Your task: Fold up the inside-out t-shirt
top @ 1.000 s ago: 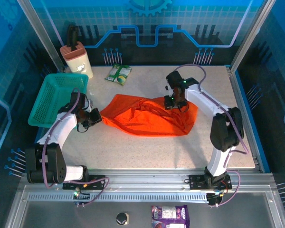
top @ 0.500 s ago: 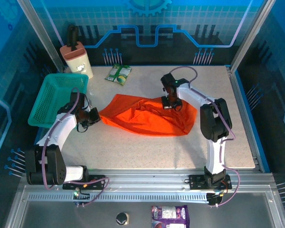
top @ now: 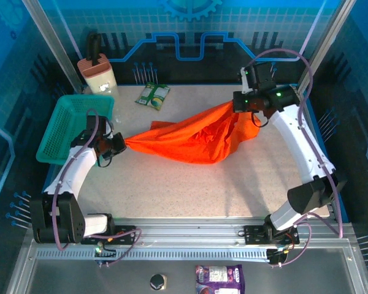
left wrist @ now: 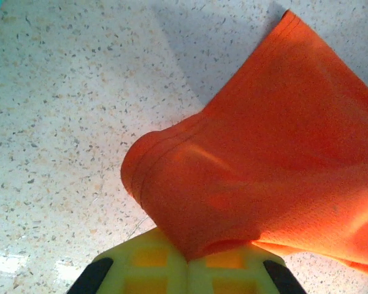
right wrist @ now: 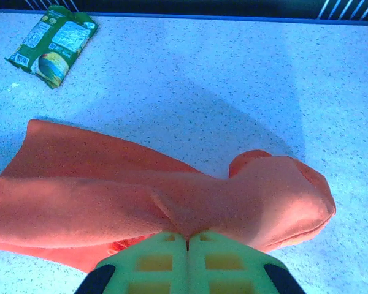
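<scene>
T-shirt – matt soft cloth; table – speckled, smooth.

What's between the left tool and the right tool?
The orange t-shirt, its ends pinched by the left tool and right tool; the top view shows it.

A teal mesh basket sits at the speckled worktop's left edge, with a beige holder behind it. A green packet lies near the back. A purple packet lies beyond the front rail.
</scene>
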Controlling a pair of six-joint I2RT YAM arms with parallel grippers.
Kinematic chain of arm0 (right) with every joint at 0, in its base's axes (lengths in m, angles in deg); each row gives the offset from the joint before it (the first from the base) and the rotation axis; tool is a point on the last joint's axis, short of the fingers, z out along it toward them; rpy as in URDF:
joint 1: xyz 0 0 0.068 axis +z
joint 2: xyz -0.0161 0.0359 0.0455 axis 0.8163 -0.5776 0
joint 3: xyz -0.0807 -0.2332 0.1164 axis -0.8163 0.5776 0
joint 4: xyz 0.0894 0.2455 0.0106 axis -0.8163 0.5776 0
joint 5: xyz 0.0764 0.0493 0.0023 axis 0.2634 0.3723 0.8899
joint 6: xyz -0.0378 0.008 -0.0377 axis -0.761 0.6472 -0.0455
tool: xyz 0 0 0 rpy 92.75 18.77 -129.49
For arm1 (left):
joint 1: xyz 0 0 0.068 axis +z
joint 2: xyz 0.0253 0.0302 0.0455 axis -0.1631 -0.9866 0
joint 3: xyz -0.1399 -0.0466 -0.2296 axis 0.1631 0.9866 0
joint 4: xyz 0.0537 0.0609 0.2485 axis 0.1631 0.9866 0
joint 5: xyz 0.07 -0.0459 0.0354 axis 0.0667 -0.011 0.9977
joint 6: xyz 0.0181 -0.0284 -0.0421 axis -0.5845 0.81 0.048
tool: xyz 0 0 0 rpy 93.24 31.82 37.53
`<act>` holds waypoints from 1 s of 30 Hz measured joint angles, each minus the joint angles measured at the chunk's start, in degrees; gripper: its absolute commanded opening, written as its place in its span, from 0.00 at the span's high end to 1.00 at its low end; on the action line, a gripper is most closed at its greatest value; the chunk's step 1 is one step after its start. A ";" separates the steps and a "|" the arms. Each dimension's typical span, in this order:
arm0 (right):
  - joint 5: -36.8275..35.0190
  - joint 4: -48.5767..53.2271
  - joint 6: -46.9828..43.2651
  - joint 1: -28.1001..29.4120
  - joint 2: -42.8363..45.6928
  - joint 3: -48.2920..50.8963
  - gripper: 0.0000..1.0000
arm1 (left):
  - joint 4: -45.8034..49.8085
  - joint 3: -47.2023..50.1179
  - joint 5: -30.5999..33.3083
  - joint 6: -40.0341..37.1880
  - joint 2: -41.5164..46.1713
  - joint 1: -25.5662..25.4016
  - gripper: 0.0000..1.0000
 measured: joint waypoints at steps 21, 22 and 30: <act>2.40 0.04 -0.35 1.64 -14.62 4.90 0.66 | -0.13 -1.88 -5.95 -0.20 -8.50 0.04 1.00; 2.80 -0.15 -0.13 2.56 -13.90 6.51 0.66 | -0.17 -1.88 -6.05 -0.20 -8.50 0.04 1.00; 9.14 -6.91 7.58 3.54 -12.83 23.54 0.56 | -0.28 -1.88 -6.10 -0.20 -8.50 0.07 1.00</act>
